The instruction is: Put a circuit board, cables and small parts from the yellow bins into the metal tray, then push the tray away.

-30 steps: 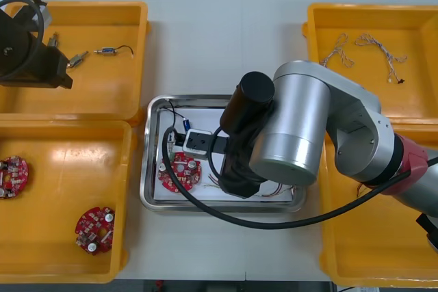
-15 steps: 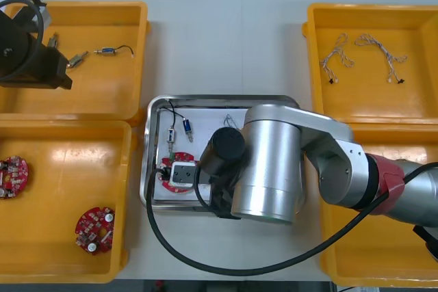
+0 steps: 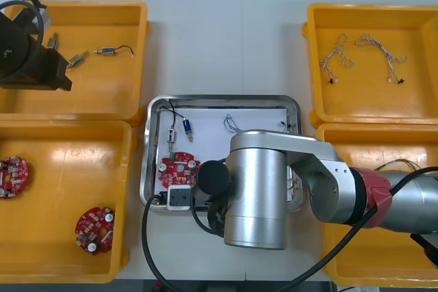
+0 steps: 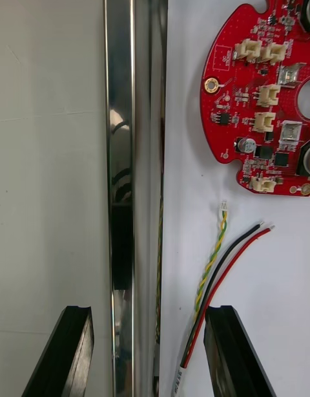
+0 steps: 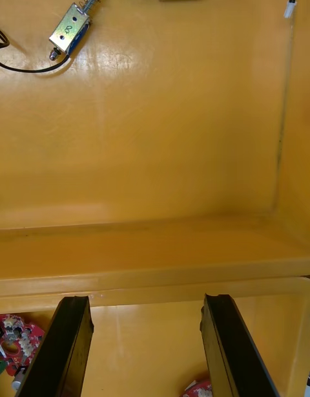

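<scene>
The metal tray (image 3: pixel 222 98) with its white liner lies mid-table and holds a red circuit board (image 3: pixel 176 169), two small metal parts (image 3: pixel 186 128) and a thin cable (image 3: pixel 229 124). My right arm covers the tray's near half. In the right wrist view my right gripper (image 4: pixel 148 319) is open and straddles the tray's shiny near rim (image 4: pixel 121 145): one finger over the table, the other over the liner. Beyond that finger lie a red and black cable (image 4: pixel 223 268), a yellow twisted cable (image 4: pixel 212 261) and the circuit board (image 4: pixel 265 106). My left gripper (image 5: pixel 145 310) is open and idle above the back left bin (image 3: pixel 130 11).
The back left bin holds small metal parts (image 3: pixel 106 51) (image 5: pixel 70 30). Two circuit boards (image 3: pixel 94 227) lie in the near left bin. Twisted cables (image 3: pixel 363 49) lie in the back right bin. Bare table (image 3: pixel 226 39) stretches beyond the tray's far rim.
My right arm has drawn back from over the tray's middle to its near edge, uncovering the far half of the tray. The left arm has not moved.
</scene>
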Motion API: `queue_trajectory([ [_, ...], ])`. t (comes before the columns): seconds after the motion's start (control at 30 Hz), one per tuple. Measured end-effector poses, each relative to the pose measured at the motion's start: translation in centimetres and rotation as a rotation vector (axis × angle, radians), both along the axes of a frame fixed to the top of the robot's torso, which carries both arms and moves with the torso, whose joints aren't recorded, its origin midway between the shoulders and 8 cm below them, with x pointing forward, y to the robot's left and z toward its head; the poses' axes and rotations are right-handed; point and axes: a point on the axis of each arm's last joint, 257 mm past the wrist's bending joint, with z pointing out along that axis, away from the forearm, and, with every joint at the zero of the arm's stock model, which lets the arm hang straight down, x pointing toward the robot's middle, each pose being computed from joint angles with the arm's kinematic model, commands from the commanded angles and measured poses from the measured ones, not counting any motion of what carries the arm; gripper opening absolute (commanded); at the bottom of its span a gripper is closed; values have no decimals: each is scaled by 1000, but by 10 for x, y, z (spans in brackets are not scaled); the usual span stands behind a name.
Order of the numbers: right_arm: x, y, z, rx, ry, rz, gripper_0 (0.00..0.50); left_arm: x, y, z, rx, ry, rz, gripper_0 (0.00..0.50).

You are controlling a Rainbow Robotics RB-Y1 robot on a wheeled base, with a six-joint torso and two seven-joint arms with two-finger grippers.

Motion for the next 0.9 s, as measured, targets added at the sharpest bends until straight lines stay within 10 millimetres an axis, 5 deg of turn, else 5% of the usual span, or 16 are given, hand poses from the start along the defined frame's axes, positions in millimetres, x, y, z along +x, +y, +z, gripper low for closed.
queue_trajectory([
  [0.9, -8, 4, -31, -71, 8, 12, 500, 0, 1, 0, 4, -1, 4, 500],
])
